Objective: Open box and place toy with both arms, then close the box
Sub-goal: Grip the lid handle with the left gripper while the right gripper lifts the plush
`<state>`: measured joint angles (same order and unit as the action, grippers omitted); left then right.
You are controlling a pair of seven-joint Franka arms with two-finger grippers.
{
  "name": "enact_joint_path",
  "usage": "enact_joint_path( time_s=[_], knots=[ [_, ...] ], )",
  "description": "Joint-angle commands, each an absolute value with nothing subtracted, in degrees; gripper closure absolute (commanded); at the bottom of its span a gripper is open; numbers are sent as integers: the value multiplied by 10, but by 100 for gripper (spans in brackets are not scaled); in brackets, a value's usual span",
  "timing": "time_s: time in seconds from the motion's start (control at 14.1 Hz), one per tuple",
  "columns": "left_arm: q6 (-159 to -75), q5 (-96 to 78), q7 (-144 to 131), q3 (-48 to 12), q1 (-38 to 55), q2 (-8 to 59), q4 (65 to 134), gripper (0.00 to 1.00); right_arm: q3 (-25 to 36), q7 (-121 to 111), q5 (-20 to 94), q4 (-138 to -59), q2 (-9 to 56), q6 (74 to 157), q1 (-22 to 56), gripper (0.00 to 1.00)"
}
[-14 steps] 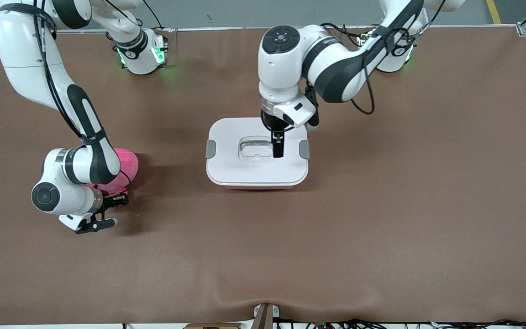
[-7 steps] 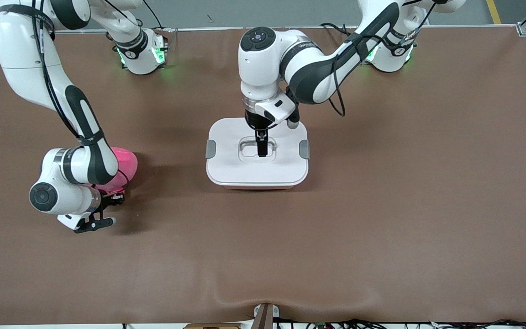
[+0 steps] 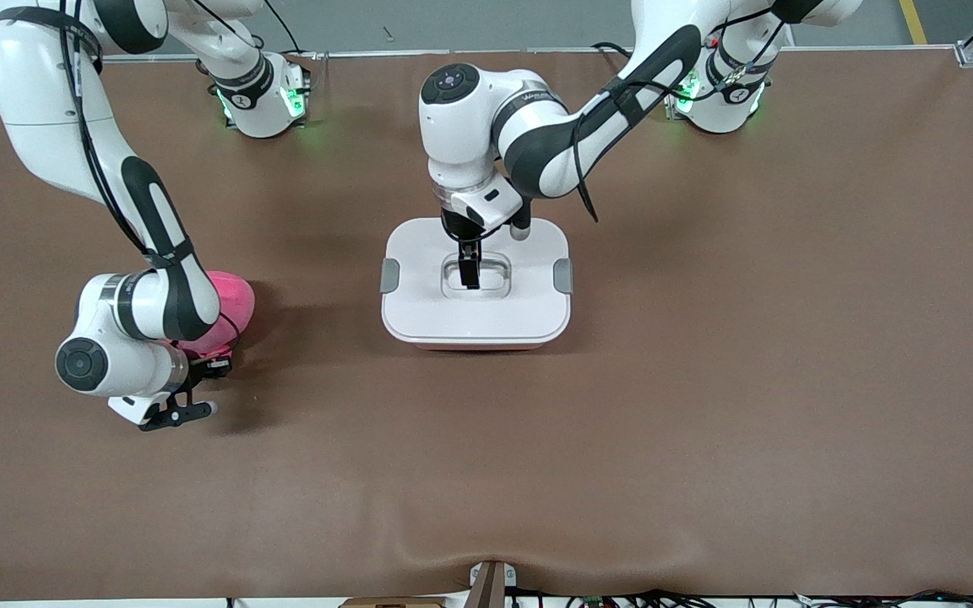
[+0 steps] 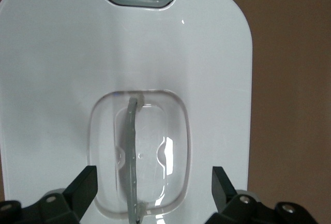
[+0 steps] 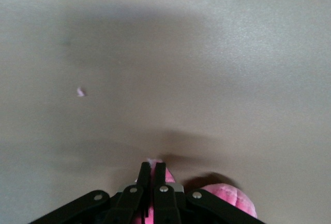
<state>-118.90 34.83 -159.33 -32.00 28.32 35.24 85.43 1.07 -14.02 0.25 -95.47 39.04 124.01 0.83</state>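
The box (image 3: 475,317) stands closed in the middle of the table, with a white lid, grey side clips (image 3: 389,276) and a recessed handle (image 3: 486,285). My left gripper (image 3: 470,274) is open just over the recess. In the left wrist view its fingers (image 4: 85,181) stand on either side of the handle bar (image 4: 129,151) on the lid (image 4: 67,69). The pink toy (image 3: 233,304) lies toward the right arm's end of the table, partly hidden by the right arm. My right gripper (image 3: 214,365) is shut on the toy's plush edge, and pink (image 5: 227,198) shows beside its tips (image 5: 152,168).
The brown table mat (image 3: 706,380) is bare around the box and the toy. A second grey clip (image 3: 563,276) sits on the box's side toward the left arm's end. The arm bases stand along the table's back edge.
My left gripper has moved across the lid toward the right arm's end, from the edge of the handle recess to over its middle. The right arm has barely moved.
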Motion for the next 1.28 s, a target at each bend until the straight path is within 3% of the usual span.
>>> enact_joint_path(
  time_s=[0.0,0.71,0.78,1.21],
  knots=[
    [-1189,391,-1691,-320,294,363,844,5,6,-147,11,-957,353,1222,6,100],
    [-1189,400,-1687,-321,299,376,848,17,-7,-187,11,-848,297,990,13,100],
    [-1189,400,-1687,-321,298,376,848,21,-11,-186,11,-833,296,972,12,100],
    [-1189,396,-1687,-321,297,379,846,66,-27,-155,11,-775,295,908,14,100]
  ],
)
